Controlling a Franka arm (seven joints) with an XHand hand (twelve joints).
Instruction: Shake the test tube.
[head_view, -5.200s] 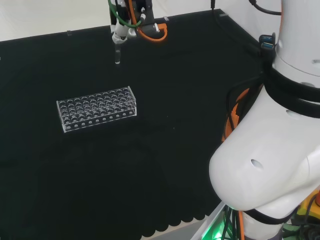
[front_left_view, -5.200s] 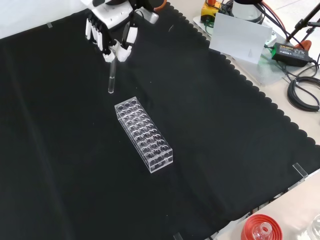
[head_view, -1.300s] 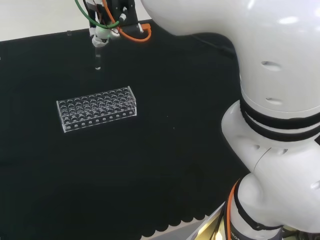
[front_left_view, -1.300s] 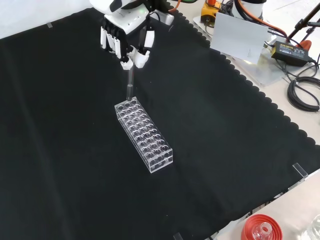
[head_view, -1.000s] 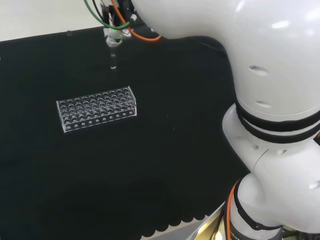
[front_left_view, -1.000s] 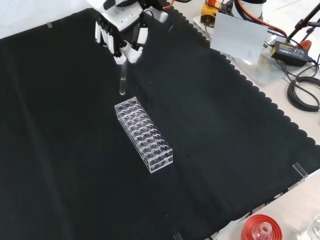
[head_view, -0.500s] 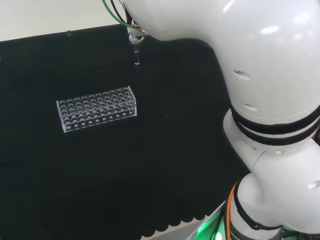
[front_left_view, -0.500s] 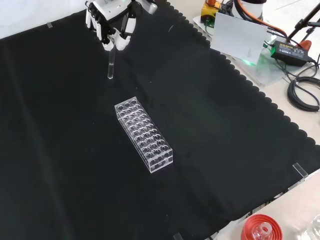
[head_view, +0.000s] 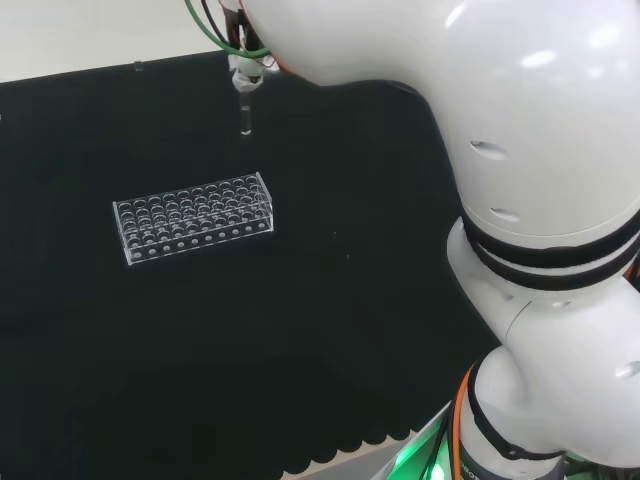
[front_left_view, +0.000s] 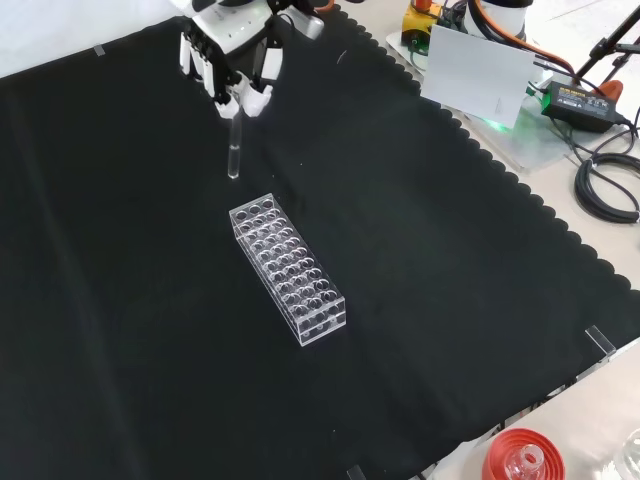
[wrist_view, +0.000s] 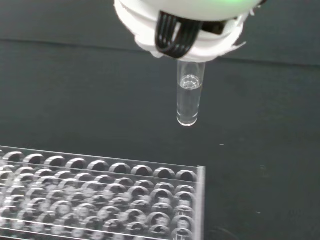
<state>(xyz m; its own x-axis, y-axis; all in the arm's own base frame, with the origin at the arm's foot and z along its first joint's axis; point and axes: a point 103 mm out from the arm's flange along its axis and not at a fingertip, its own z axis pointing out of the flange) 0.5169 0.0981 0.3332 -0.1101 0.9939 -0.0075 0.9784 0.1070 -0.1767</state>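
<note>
A clear glass test tube hangs upright in the air, pinched at its top by the black and white hand, whose fingers curl round it. In the head view the test tube hangs below the hand, beyond the rack's far side. In the wrist view the test tube holds clear liquid and its round bottom hovers above the cloth, just past the rack's long side. A clear plastic test tube rack with several empty holes lies on the black cloth below.
The arm's big white links take up the head view's right. In the front view a red ribbed stand sits at the bottom right corner, and cables and a white card lie off the cloth at the top right.
The hand has swung the tube back and forth above the rack's far end; over the last half second it moved left in the head view and nearer the rack in the front view.
</note>
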